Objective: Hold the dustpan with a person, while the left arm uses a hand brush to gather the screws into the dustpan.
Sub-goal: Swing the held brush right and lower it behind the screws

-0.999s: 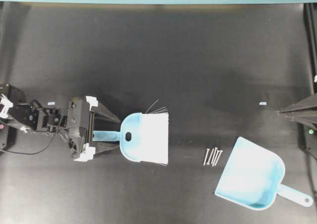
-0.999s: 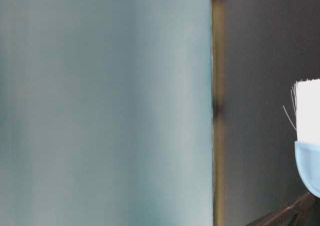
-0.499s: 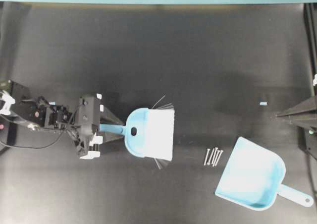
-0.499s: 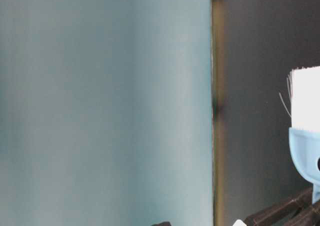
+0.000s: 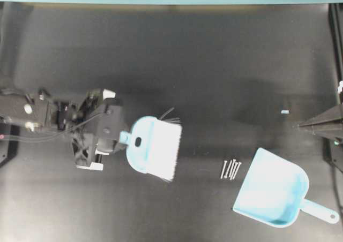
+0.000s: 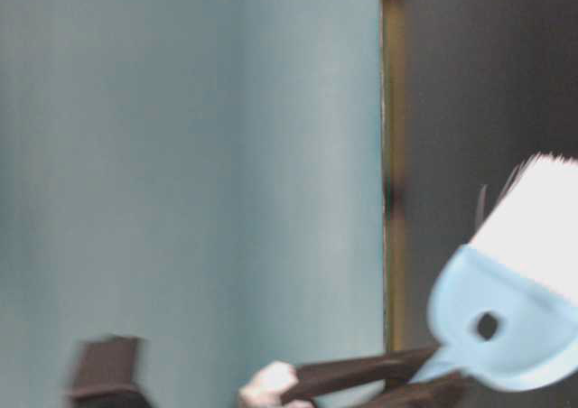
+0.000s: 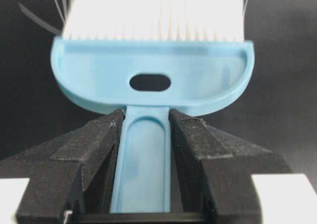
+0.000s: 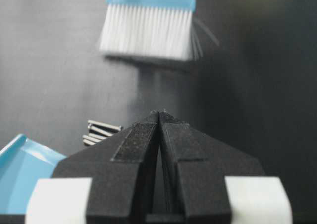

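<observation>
The left tool [image 7: 145, 135], clamped on the brush [image 5: 151, 148] handle, has just lifted and tilted it, ready to sweep the screws [image 5: 231, 168] lying just before the unheld dustpan [image 5: 274, 194], while the right tool [image 8: 159, 116] waits closed and empty

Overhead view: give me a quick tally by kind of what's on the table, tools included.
Hand brush: 1, clamped in the left tool
Dustpan: 1
Screws: about 5, bunched by the dustpan mouth
Robot tools: 2, the right tool shut on nothing
Total: about 9
</observation>
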